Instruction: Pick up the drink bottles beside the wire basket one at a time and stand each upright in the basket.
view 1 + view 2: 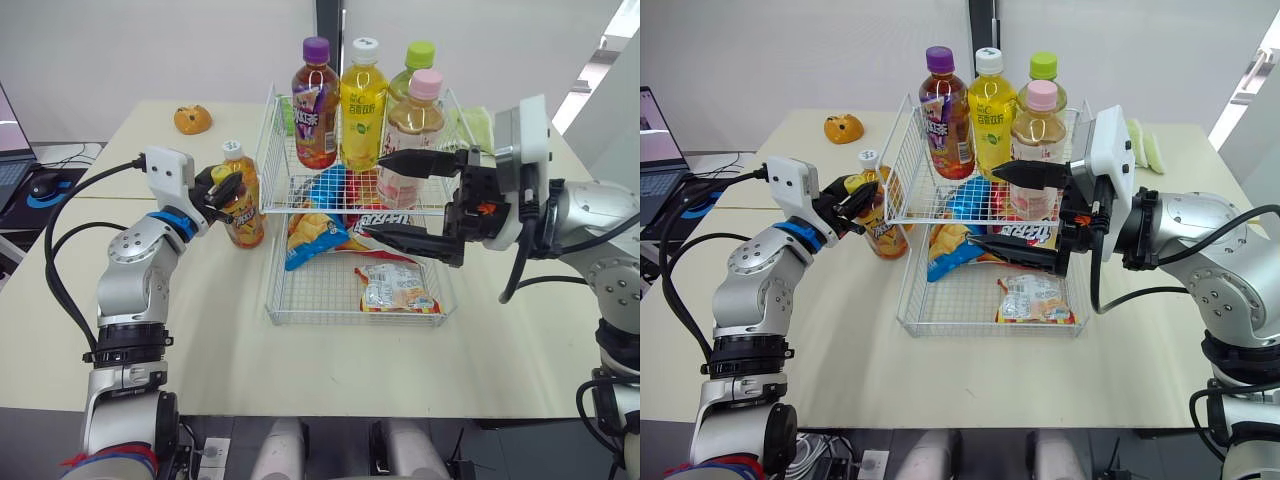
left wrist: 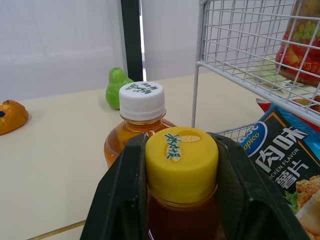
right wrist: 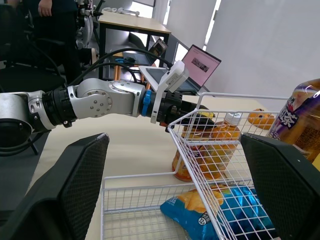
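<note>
Left claw (image 1: pixel 854 198) clamped on yellow-cap bottle (image 1: pixel 853 184); it's still on the surface (image 1: pixel 840 340). White-cap bottle (image 1: pixel 870 158) just behind that claw. Basket (image 1: pixel 902 300) right beside it, toward the right claw (image 1: pixel 1012 212). Right claw spread wide over basket, one finger above the other. Pink-cap bottle (image 1: pixel 1040 120) just behind upper finger, on top shelf with purple-cap bottle (image 1: pixel 943 110), yellow bottle (image 1: pixel 990 110) and green-cap bottle (image 1: pixel 1043 67). Snack packet (image 1: pixel 1032 297) under lower finger, chip bag (image 1: pixel 950 245) at its tip. Orange toy (image 1: pixel 843 128) well beyond left claw.
</note>
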Controlling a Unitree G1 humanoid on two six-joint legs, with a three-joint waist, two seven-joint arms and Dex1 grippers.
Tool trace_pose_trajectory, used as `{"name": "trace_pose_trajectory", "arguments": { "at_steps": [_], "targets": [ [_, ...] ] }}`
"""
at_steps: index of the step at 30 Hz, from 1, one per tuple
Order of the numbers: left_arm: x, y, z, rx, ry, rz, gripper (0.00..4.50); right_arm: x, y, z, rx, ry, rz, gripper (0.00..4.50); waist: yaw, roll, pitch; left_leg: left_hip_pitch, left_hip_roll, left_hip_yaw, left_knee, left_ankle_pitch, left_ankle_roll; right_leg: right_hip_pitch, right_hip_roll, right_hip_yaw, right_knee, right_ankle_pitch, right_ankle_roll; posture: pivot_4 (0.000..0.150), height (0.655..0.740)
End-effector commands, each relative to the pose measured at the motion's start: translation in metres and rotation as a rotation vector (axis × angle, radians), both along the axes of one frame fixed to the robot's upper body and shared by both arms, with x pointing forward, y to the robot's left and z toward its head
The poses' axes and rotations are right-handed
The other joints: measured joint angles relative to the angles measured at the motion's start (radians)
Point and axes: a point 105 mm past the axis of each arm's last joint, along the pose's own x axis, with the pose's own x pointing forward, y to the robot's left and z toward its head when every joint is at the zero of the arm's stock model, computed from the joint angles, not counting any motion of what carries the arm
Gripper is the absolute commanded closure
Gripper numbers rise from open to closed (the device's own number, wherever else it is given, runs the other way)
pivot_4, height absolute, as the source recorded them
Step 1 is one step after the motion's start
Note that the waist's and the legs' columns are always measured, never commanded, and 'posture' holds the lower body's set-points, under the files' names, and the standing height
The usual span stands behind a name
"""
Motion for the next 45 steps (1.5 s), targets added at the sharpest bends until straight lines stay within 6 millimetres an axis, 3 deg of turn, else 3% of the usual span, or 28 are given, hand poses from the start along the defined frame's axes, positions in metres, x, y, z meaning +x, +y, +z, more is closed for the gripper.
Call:
{"name": "trace_pose_trajectory", "arguments": {
  "at_steps": [1, 5, 17, 22, 31, 36, 39, 45],
  "targets": [
    [-0.002, 0.002, 0.016, 0.006, -0.053, 0.005, 3.13, -0.007, -0.003, 0.01, 0.017, -0.056, 0.0, 0.0, 0.0, 0.0, 0.0, 0.0, 0.0, 0.0, 0.0, 0.0, 0.0, 0.0, 0.0, 0.0, 0.0, 0.0, 0.0, 0.15, 0.74],
    [-0.012, 0.009, 0.03, -0.021, -0.092, 0.002, 3.13, -0.005, -0.003, 0.01, 0.019, -0.055, -0.006, 0.0, -0.001, 0.0, 0.0, 0.0, 0.0, 0.0, 0.0, 0.0, 0.0, 0.0, 0.0, 0.0, 0.0, 0.0, 0.0, 0.15, 0.74],
    [-0.074, 0.013, 0.097, 0.096, -0.107, -0.237, 3.13, 0.005, -0.003, 0.011, 0.04, -0.046, -0.023, 0.0, -0.018, 0.0, 0.001, -0.001, 0.001, -0.001, -0.001, 0.0, 0.0, -0.001, 0.0, -0.001, 0.0, 0.0, 0.0, 0.15, 0.74],
    [-0.091, 0.015, 0.137, 0.122, -0.142, -0.297, 3.13, 0.014, -0.005, 0.008, 0.046, -0.046, -0.054, 0.0, -0.018, -0.001, 0.001, -0.001, 0.001, -0.001, 0.0, 0.0, 0.0, -0.001, 0.0, -0.001, 0.0, 0.0, 0.0, 0.15, 0.74],
    [-0.117, -0.006, 0.219, 0.119, -0.269, -0.477, 3.13, 0.022, -0.005, 0.006, 0.046, -0.047, -0.072, 0.0, -0.02, -0.002, 0.003, -0.001, 0.0, -0.001, -0.001, 0.0, 0.0, -0.001, 0.001, -0.001, 0.0, -0.001, 0.001, 0.15, 0.74],
    [-0.121, -0.03, 0.253, 0.115, -0.339, -0.607, 3.13, 0.024, -0.005, 0.004, 0.041, -0.051, -0.084, 0.0, -0.021, -0.002, 0.003, -0.001, 0.0, 0.0, -0.001, 0.0, 0.0, -0.001, 0.001, 0.0, 0.0, -0.003, 0.004, 0.15, 0.74],
    [-0.116, -0.054, 0.257, 0.12, -0.344, -0.709, 3.13, 0.025, -0.006, 0.003, 0.041, -0.056, -0.096, 0.0, -0.019, -0.002, 0.003, -0.001, 0.0, 0.0, 0.0, 0.0, 0.0, -0.001, 0.001, -0.001, 0.0, -0.003, 0.005, 0.15, 0.74],
    [-0.088, -0.098, 0.225, 0.118, -0.281, -0.846, 3.13, 0.024, -0.012, 0.004, 0.036, -0.073, -0.148, 0.0, -0.021, -0.001, 0.003, -0.001, 0.0, 0.0, 0.0, 0.0, 0.0, -0.001, 0.0, 0.0, 0.001, 0.0, 0.0, 0.15, 0.74]
  ]
}}
